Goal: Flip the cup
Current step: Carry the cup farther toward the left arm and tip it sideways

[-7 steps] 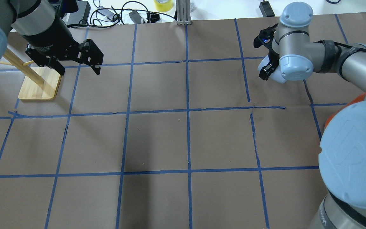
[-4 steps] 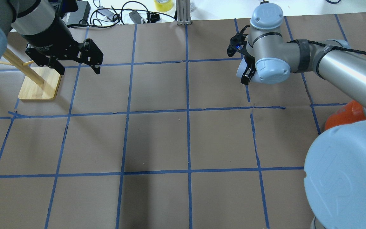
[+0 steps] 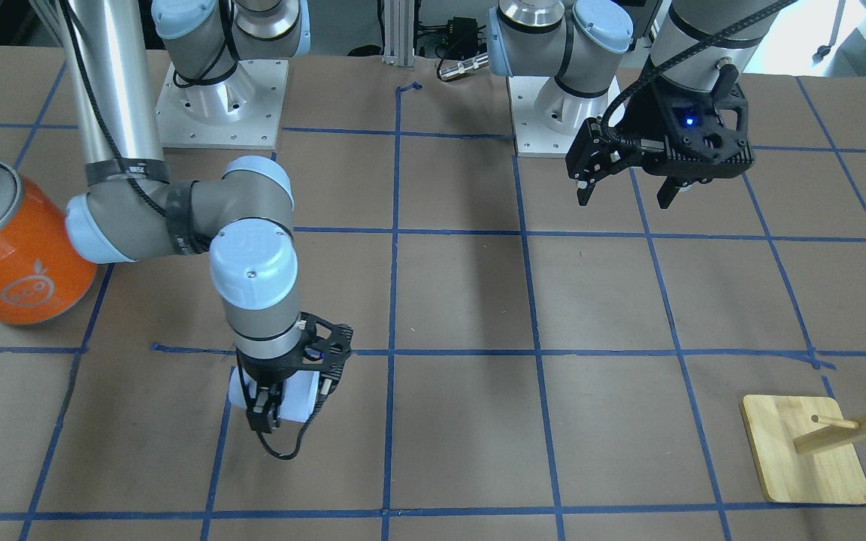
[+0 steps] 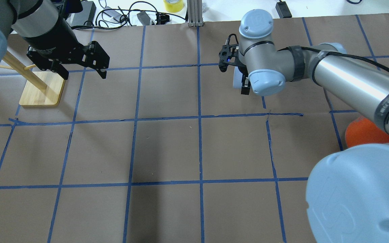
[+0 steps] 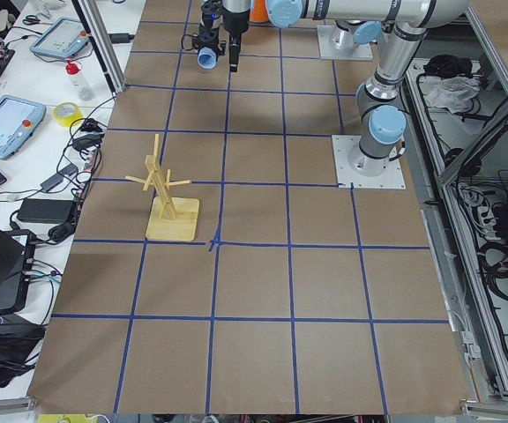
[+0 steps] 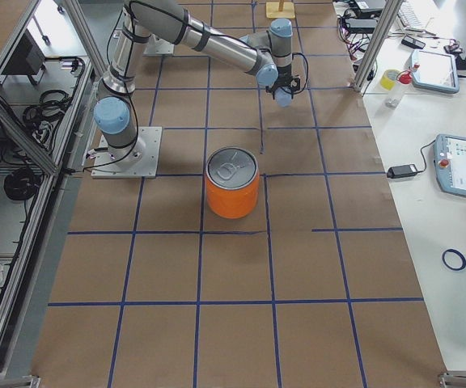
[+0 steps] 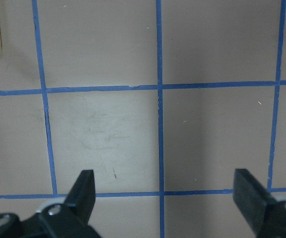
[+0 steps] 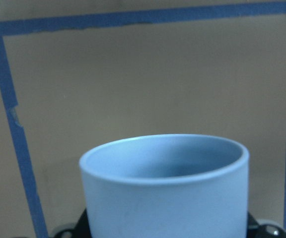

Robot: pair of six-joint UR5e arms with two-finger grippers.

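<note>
The cup (image 3: 298,397) is a small pale blue-white tumbler held between the fingers of my right gripper (image 3: 277,406). The gripper is shut on it over the far middle-right of the table. From overhead only a sliver of the cup (image 4: 236,77) shows beside the right gripper (image 4: 243,81), under the wrist. In the right wrist view the cup (image 8: 165,193) fills the lower frame and its open mouth shows. I cannot tell whether it touches the table. My left gripper (image 4: 84,75) is open and empty, hovering at the far left; it also shows in the left wrist view (image 7: 165,183).
A big orange can (image 3: 16,248) with a silver lid stands near the right arm's base side and shows from overhead (image 4: 363,131). A wooden peg stand (image 4: 42,89) sits at the far left under the left arm. Cables and tape lie beyond the table's far edge.
My right arm has swung toward the table's middle, carrying the cup with it. The orange can has come more into view. The left arm has not moved.
</note>
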